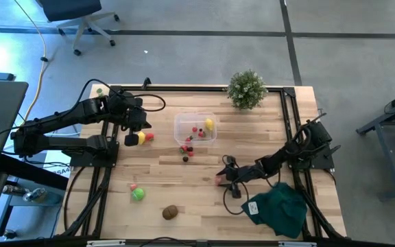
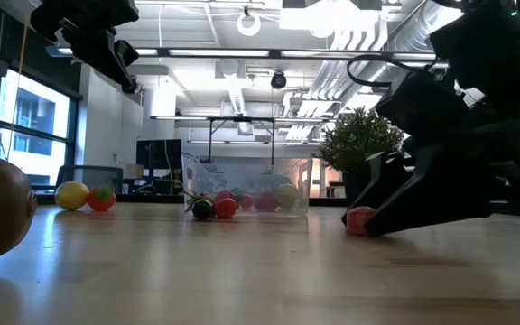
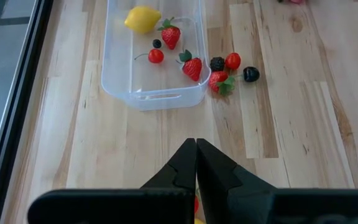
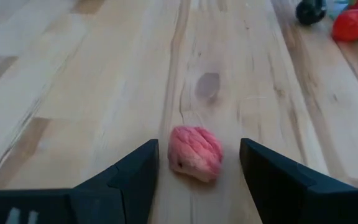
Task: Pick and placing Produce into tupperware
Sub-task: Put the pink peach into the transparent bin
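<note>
The clear tupperware (image 1: 178,130) stands mid-table, far side, holding a yellow lemon (image 3: 142,18), strawberries and small berries. More red and dark berries (image 3: 232,68) lie on the wood beside it. A pink raspberry (image 4: 196,152) rests on the table between the two fingers of my open right gripper (image 4: 199,146), which is low over the wood; a small gap shows on each side of the berry. My left gripper (image 3: 196,149) is shut and hangs above the table left of the tupperware, over a second lemon (image 2: 72,195) and a red fruit (image 2: 102,199).
A green ball (image 1: 138,194) and a brown kiwi (image 1: 170,212) lie near the front left. A dark green cloth (image 1: 276,209) lies at the front right beside my right arm. A potted plant (image 1: 246,89) stands at the far edge.
</note>
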You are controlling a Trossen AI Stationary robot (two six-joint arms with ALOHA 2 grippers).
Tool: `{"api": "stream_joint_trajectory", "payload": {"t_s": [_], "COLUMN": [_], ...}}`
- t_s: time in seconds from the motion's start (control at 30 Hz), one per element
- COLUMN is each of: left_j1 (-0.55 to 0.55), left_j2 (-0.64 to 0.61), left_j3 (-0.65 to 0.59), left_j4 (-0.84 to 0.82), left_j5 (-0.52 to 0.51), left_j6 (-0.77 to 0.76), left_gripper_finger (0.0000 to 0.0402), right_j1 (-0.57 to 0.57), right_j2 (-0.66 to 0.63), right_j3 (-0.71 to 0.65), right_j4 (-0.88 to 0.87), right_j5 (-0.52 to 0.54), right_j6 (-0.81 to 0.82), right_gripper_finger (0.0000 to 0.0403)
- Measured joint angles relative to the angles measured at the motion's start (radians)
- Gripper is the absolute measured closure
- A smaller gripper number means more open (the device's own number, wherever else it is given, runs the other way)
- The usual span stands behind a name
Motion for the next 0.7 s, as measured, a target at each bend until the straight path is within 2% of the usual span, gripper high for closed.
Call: {"api": "stream_joint_trajectory", "payload": {"t_s": [0.13, 0.37, 0.7], "left_j1": [0.000, 0.000, 0.000], "left_j2": [0.000, 0.000, 0.000], "left_j3": [0.000, 0.000, 0.000], "left_j4": [0.000, 0.000, 0.000], "left_j5": [0.000, 0.000, 0.000], "left_j6": [0.000, 0.000, 0.000], "left_gripper_finger": [0.0399, 0.0399, 0.0399], "right_j1": [-0.002, -0.002, -0.002], "right_j2": [-0.002, -0.002, -0.002], "right_j3": [0.032, 0.034, 0.034], "right_j4": [-0.068, -0.083, -0.102], "right_j5": [-0.002, 0.003, 0.010], "right_j6": [-0.001, 0.048, 0.072], "right_gripper_finger": [0.0185, 0.0189, 0.0228]}}
